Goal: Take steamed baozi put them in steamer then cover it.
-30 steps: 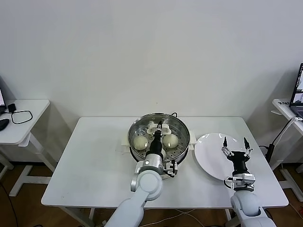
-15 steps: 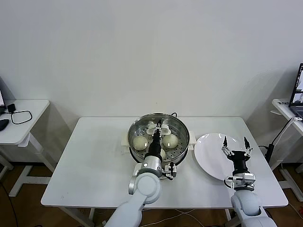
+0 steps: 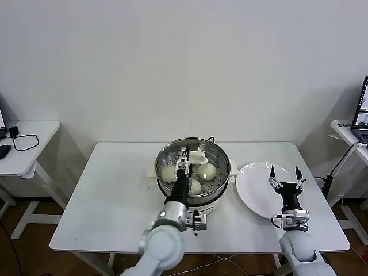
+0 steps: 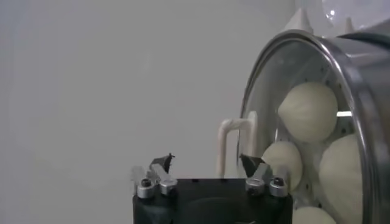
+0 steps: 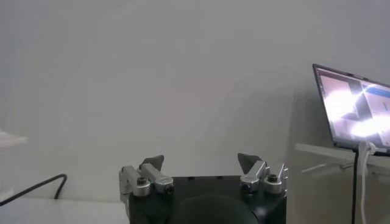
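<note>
**On the counter: buns inside, lid in place**

Inside the steamer (image 3: pixel 193 168) lie the baozi (image 3: pixel 207 171), and the glass cover (image 3: pixel 198 157) sits on top, so the task looks nearly finished. Just over the cover's handle, the left end effector (image 3: pixel 183 160) is released and empty. Above the plate (image 3: pixel 259 183), the right end effector (image 3: pixel 284 173) waits, also released.

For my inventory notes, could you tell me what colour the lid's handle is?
White; the cover's handle shows best in the left wrist view.
</note>
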Controlling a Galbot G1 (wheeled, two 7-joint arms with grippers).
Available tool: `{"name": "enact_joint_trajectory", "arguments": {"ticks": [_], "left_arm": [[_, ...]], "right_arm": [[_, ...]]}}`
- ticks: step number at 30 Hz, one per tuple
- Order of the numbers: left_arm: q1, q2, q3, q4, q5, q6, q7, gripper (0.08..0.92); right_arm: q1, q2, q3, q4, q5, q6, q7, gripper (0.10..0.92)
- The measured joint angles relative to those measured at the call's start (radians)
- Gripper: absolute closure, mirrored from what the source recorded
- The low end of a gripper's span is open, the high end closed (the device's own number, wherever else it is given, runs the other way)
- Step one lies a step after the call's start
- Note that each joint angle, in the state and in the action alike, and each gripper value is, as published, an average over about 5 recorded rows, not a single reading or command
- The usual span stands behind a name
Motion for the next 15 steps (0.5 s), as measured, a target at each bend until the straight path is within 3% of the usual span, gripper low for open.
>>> {"name": "enact_joint_trajectory", "arguments": {"ticks": [7,15], "left_arm": [[0.017,0.046,-0.104,-0.102,-0.328,-0.005,-0.115,0.177],[0.043,0.097,-0.315,-0.057,-0.855,-0.096,-0.227,0.177]], "right_arm": [[-0.026,-0.016,-0.009,0.033,0.057,-0.026,-0.045,0.203],[-0.071,-0.019,0.002,0.101,0.148,-0.090,-0.098,0.203]]}}
